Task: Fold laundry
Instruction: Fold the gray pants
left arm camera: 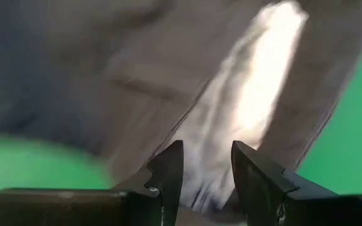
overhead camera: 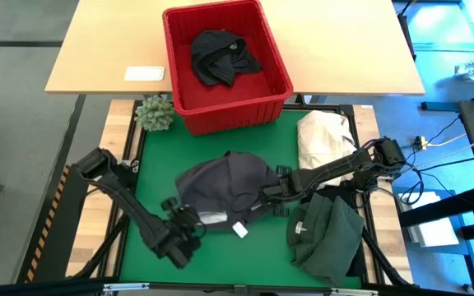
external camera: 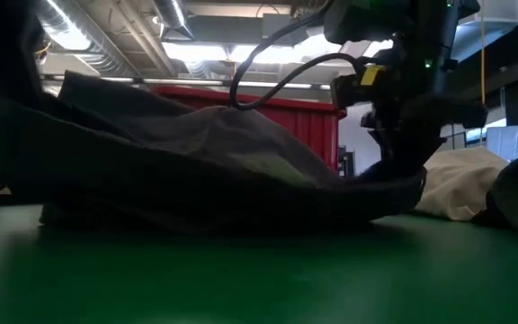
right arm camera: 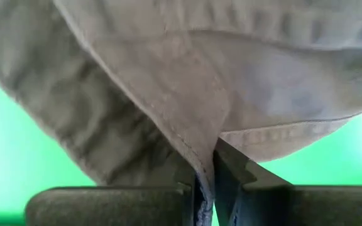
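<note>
Your right gripper (right arm camera: 206, 188) is pinched shut on a seamed edge of the dark grey garment (overhead camera: 225, 187); in the right wrist view the cloth fold runs straight down between the two fingers (right arm camera: 231, 172), which stand almost together. In the high view that gripper (overhead camera: 263, 196) sits at the garment's right side, near the middle of the green mat (overhead camera: 151, 160), with its arm reaching in from the mat's right edge over the cream-white cloth heap (overhead camera: 323, 136).

Your left gripper (left arm camera: 206, 172) has its jaws partly apart, with a narrow gap between them. The left wrist view shows the grey garment right ahead of the fingertips (left arm camera: 168, 169), a pale strip of cloth in line with the gap, but you cannot tell from it whether any cloth is gripped. From above, this gripper (overhead camera: 189, 222) is at the garment's front edge, toward the mat's front left, close to a small white label (overhead camera: 239, 231).

The grey garment lies bunched in a rounded heap at the mat's centre; in the low view it rises in a loose ridge (external camera: 196, 153) with the right arm coming down at its right end. A dark green garment (overhead camera: 327, 234) lies crumpled at the mat's front right corner. A black garment (overhead camera: 220, 56) sits inside the red basket (overhead camera: 274, 57) at the mat's back edge, with a small green plant (overhead camera: 155, 113) just beside the basket's left front corner.
</note>
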Robot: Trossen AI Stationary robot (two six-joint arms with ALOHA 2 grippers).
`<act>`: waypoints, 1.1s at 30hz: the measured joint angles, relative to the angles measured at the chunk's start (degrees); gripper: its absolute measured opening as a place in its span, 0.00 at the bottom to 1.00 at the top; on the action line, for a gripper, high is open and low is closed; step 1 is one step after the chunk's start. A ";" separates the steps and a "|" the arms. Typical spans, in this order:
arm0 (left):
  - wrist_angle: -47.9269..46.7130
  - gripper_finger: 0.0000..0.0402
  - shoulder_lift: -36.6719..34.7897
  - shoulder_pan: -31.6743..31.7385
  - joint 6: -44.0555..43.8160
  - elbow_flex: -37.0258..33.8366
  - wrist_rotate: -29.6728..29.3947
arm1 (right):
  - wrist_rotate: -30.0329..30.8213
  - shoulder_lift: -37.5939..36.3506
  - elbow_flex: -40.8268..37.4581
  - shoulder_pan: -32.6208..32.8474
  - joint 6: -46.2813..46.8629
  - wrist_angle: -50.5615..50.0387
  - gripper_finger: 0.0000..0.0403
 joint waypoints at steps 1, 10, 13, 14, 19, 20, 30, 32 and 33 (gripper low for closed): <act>-4.06 0.32 -0.05 -0.74 -1.75 0.39 0.01 | -0.95 0.00 0.00 0.00 0.68 0.22 0.08; -16.77 0.32 -0.11 -4.86 -11.26 3.33 -0.47 | -7.69 0.00 0.00 0.07 5.74 11.16 0.08; -16.53 0.32 -0.13 -5.57 -13.91 4.11 0.90 | -9.30 0.00 0.01 0.07 5.70 14.69 0.08; -16.53 0.32 -0.13 -5.76 -14.75 4.32 1.90 | -9.38 0.00 0.01 0.04 5.69 15.35 0.08; -17.49 0.32 -0.13 -6.72 -17.12 4.07 9.00 | -9.65 0.00 0.00 0.04 5.48 16.25 0.08; -18.02 0.32 -0.13 -6.88 -17.15 3.82 10.11 | -9.65 0.00 0.00 0.04 5.46 16.26 0.08; -23.31 0.39 -0.15 -9.08 -17.05 3.66 13.85 | -9.61 0.00 0.00 0.04 4.95 16.47 0.08; -23.08 0.42 -0.84 -9.48 -17.20 3.64 14.73 | -9.58 0.00 0.00 0.04 4.56 16.47 0.08; -22.74 0.44 -1.28 -9.60 -17.90 3.66 14.04 | -9.58 0.00 0.00 0.03 4.19 16.45 0.08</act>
